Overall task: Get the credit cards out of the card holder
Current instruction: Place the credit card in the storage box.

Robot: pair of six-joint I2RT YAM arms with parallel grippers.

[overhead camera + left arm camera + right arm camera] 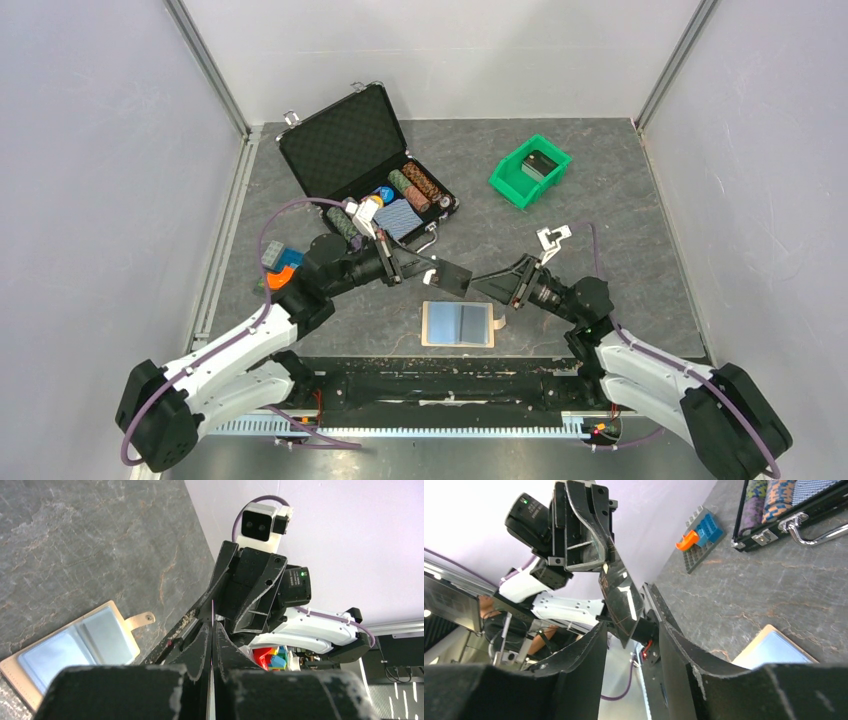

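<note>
Overhead, two robot arms meet above the near middle of a grey stone-patterned table [620, 230]. The left gripper [436, 272] is clenched on a dark credit card [455, 280] and holds it in the air, just beyond the card holder [427, 324]. The holder lies spread open and flat on the table near the arms' bases. The right gripper [484, 285] faces the card from the other side with its jaws parted, close to the card's free edge but not grasping it. The step in hand looks like taking one card away from the holder. The next move probably calls for the right gripper to close on the card and the left gripper to let it go. Whether the holder's light blue and darker inner faces are cards cannot be told. Only the overhead view shows the whole layout, with a black case [345, 135] of poker chips and a green bin [512, 182] at the far side. The left wrist view shows the card edge-on, a thin line pinched between its fingers [200, 645]. The right wrist view shows the card's glossy dark face beyond the gap between that gripper's own fingers.
</note>
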